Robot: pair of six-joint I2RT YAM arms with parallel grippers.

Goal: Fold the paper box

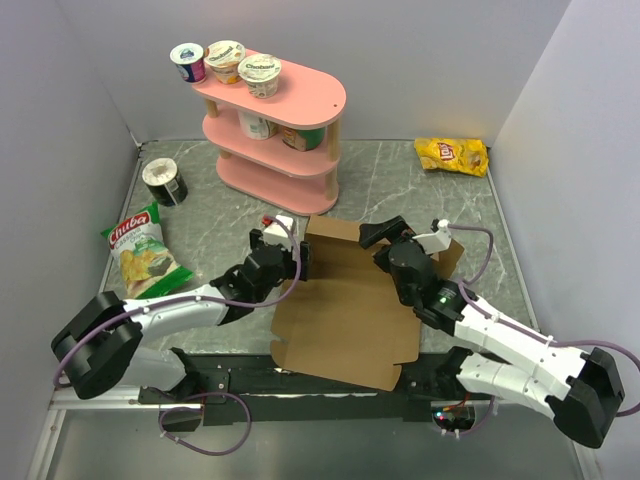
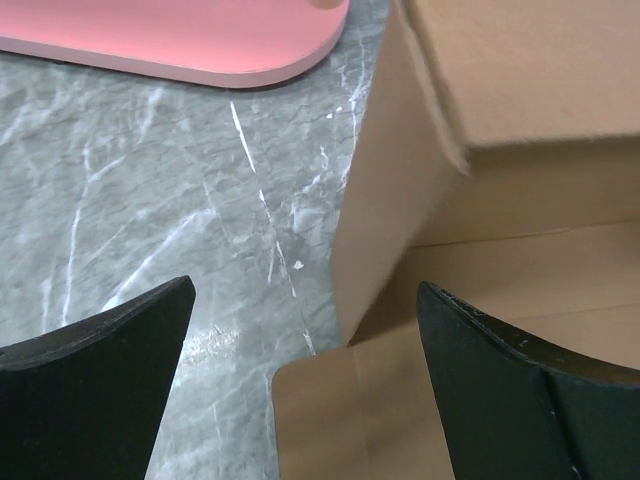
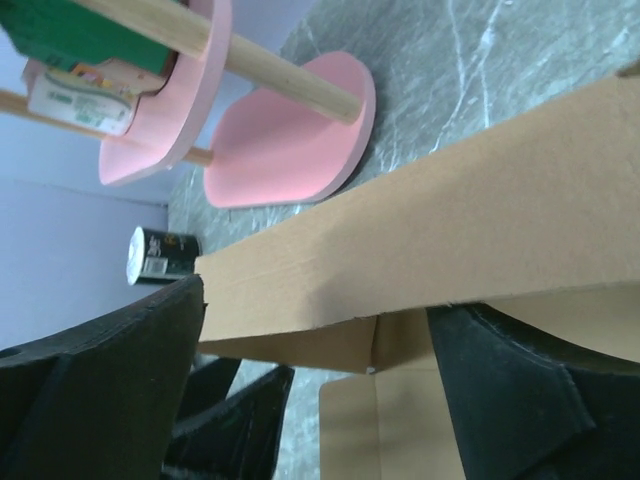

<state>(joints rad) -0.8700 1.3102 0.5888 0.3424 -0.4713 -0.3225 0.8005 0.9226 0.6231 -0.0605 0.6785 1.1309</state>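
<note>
Okay, both grippers open. Left gripper (image 1: 292, 256): fingers (image 2: 100, 390) spread wide, nothing pinched. A raised corner of the paper box (image 1: 345, 310) stands between them, nearer the right-hand finger, with bare marble table (image 2: 150, 220) by the other. Right gripper (image 1: 388, 238): fingers (image 3: 100, 400) also spread, the box's raised far wall running across the gap, not clamped. Step, likely: standing up that far wall; the rest of the sheet lies flat behind the fingers. Next move probably calls for closing on the wall and creasing it upright. Readable: "Chobani" on a cup (image 1: 260, 72) on the pink shelf (image 1: 300, 165) beyond the fingers; Lay's logo on the yellow bag (image 1: 452, 155); green bag (image 1: 140, 255) roughly "Chiba", unsure.
</note>
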